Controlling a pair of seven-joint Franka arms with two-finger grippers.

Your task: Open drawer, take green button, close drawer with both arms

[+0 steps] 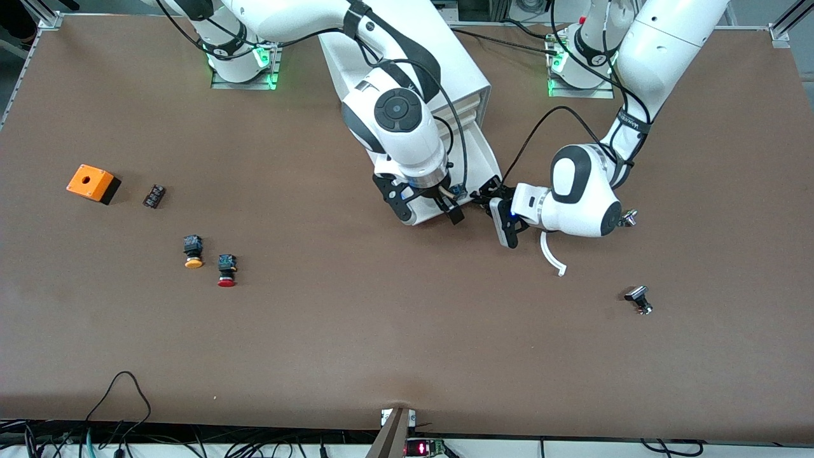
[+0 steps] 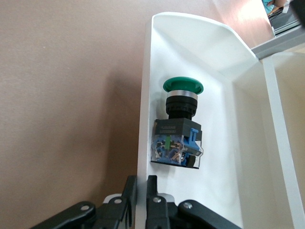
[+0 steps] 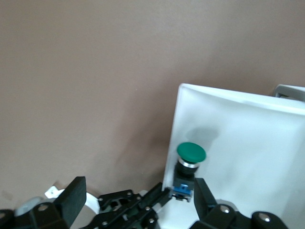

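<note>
The brown table (image 1: 381,331) carries a white box cabinet (image 1: 439,76) between the two arm bases, and its bottommost drawer (image 2: 214,143) stands pulled out toward the front camera. So the opening step looks done, and the taking of the button is in hand.

The right gripper (image 1: 423,207) hangs over the open drawer with its fingers (image 3: 202,191) spread wide apart. The left gripper (image 1: 493,197) sits at the drawer's front edge, toward the left arm's end of the table; in the left wrist view its fingers (image 2: 129,191) appear pinched onto the drawer's front wall, holding it open.

The green-capped button (image 2: 178,129) stands upright in the drawer, close against the front wall. One right finger is just beside its black-and-blue body, the other is out over the bare table, so the wall stands between them too.

Next, the right gripper likely needs to shift until both fingers straddle the button alone, then descend and close.
</note>
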